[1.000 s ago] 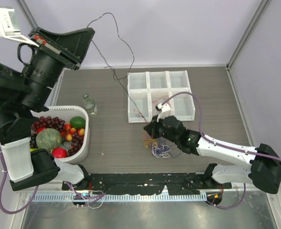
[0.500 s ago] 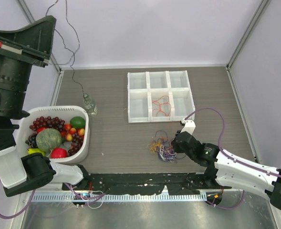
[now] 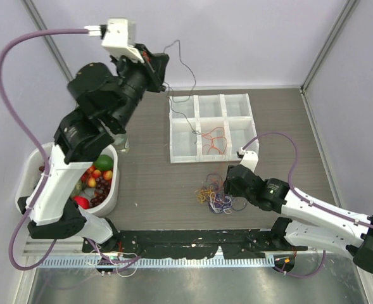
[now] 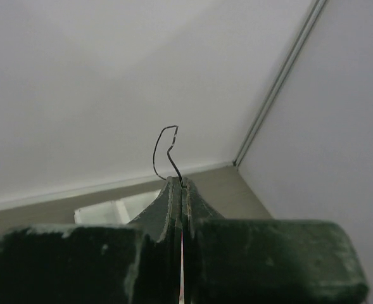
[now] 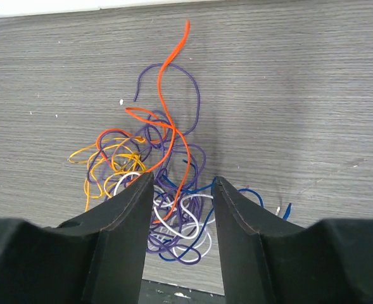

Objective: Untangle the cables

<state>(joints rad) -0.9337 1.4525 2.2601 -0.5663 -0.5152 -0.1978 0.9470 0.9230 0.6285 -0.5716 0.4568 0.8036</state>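
Note:
A tangle of thin cables (image 3: 214, 196), purple, blue, white, yellow and orange, lies on the table in front of the tray. My right gripper (image 5: 181, 183) hovers low over the tangle (image 5: 173, 215), open, with purple and white loops showing between its fingers and nothing gripped. A red-orange cable (image 3: 214, 140) lies alone in a middle front tray compartment. My left gripper (image 3: 158, 65) is raised high at the back left, shut on a black cable (image 4: 173, 161). That black cable (image 3: 193, 81) loops up and trails down toward the tray's back left corner.
A white six-compartment tray (image 3: 197, 107) stands at the back centre. A white basket (image 3: 113, 183) of fruit sits at the left under the left arm, with a small bottle (image 3: 120, 142) behind it. The enclosure walls stand close behind.
My right gripper left the black cable's end, moved to the right over the tangle and opened. The left arm swung from the far left toward the tray, carrying the black cable.

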